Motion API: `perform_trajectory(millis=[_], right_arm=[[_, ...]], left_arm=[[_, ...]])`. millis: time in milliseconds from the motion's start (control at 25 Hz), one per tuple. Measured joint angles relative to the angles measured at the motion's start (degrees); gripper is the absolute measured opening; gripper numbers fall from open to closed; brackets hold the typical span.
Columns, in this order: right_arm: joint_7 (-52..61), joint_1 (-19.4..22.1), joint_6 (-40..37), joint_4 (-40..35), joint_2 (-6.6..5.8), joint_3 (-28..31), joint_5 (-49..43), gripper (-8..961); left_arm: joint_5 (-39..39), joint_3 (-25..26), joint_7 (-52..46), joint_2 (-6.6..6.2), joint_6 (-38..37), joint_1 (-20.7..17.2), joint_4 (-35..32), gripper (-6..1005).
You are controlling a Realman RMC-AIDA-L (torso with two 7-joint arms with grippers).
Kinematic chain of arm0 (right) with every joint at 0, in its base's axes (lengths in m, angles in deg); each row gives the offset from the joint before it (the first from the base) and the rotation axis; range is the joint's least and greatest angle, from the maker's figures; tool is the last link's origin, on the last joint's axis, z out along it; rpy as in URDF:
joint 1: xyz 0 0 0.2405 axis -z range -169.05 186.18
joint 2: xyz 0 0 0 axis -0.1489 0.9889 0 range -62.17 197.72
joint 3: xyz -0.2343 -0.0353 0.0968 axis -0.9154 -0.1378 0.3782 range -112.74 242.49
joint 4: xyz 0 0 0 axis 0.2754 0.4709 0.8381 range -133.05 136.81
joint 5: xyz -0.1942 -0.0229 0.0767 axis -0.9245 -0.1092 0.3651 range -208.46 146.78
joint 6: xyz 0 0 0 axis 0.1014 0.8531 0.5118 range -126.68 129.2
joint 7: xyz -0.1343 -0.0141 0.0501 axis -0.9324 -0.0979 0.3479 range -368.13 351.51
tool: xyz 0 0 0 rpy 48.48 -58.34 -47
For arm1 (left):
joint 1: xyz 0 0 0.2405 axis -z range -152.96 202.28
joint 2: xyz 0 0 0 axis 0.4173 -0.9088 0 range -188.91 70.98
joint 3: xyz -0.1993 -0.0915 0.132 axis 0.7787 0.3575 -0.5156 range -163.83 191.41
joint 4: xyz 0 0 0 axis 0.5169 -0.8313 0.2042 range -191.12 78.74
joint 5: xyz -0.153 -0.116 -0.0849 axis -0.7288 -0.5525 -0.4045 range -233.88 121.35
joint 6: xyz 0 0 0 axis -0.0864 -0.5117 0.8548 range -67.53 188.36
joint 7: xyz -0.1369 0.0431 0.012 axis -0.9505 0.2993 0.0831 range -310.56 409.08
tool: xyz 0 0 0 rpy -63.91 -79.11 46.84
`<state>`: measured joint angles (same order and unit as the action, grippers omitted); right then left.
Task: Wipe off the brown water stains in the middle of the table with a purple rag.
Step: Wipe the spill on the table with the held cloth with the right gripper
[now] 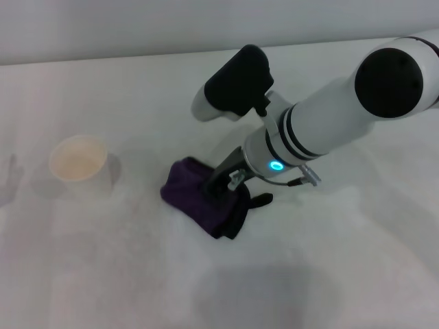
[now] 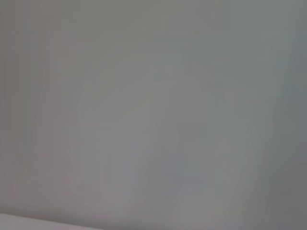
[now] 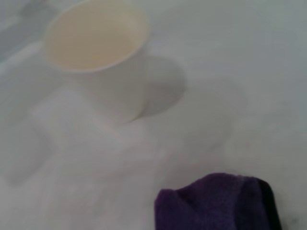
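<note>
The purple rag (image 1: 195,192) lies bunched on the white table (image 1: 322,267) near the middle, its black edging and tab toward the right. My right gripper (image 1: 223,181) reaches down from the right and is shut on the rag's top, pressing it to the table. The rag's corner also shows in the right wrist view (image 3: 216,203). No brown water stain shows on the bare table around the rag; whether any lies under the rag is hidden. My left gripper is out of view; the left wrist view shows only a plain pale surface.
A white cup (image 1: 79,163) holding tan liquid stands left of the rag, a hand's width away; it also shows in the right wrist view (image 3: 96,57). The table's far edge runs along the top of the head view.
</note>
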<state>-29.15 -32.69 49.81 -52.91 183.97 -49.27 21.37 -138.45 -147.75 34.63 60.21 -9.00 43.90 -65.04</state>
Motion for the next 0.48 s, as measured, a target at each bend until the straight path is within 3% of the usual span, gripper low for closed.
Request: perform_trajectory(millis=[480], right_arm=[[1.09, -0.6, -2.21, 5.74, -0.42, 10.59, -4.84, 61]], left_arm=[[-0.01, 0.07, -0.04, 0.0, 0.31, -0.14, 0.07, 892]])
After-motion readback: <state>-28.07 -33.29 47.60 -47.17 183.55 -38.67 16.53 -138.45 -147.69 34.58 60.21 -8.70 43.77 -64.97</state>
